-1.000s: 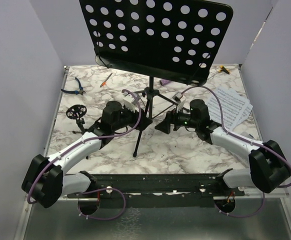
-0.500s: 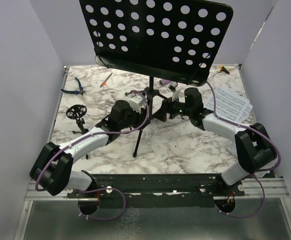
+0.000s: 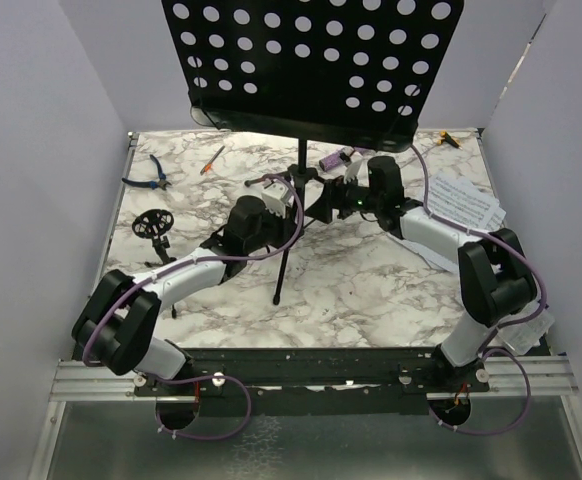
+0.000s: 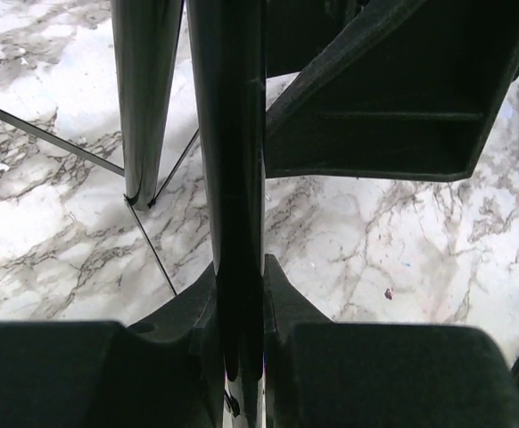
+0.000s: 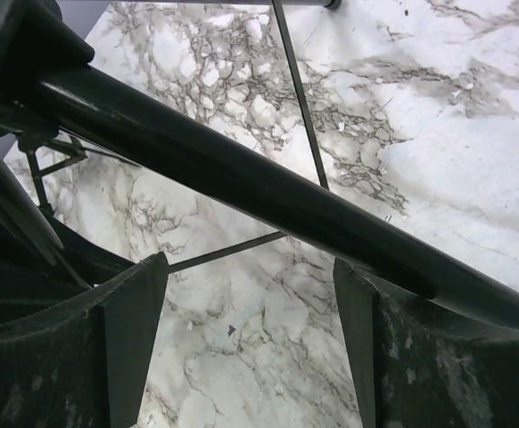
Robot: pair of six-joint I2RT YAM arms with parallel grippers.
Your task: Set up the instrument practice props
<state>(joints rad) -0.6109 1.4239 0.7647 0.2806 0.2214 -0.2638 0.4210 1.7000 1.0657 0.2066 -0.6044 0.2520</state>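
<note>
The tall black music stand (image 3: 311, 60), with its hole-perforated desk, stands at the back centre on its tripod. My left gripper (image 3: 289, 197) is shut on the stand's black tube (image 4: 233, 134), which runs straight between the jaws (image 4: 239, 303). My right gripper (image 3: 329, 197) is open on the other side of the pole. In the right wrist view a stand tube (image 5: 242, 178) slants across just beyond its fingertips (image 5: 251, 312). White sheet-music pages (image 3: 466, 205) lie at the right. The purple microphone (image 3: 336, 157) lies behind the pole. The small black mic stand (image 3: 153, 225) sits at the left.
Blue-handled pliers (image 3: 151, 175) and a small red-tipped tool (image 3: 212, 160) lie at the back left. A yellow and black item (image 3: 449, 138) sits at the back right corner. Thin tripod braces (image 5: 300, 98) cross near my right fingers. Purple walls enclose the marble table (image 3: 371, 290).
Both arms have reached in to the stand's pole. The left gripper has closed on the tube. The stand's desk now sits higher and further back in the top view.
</note>
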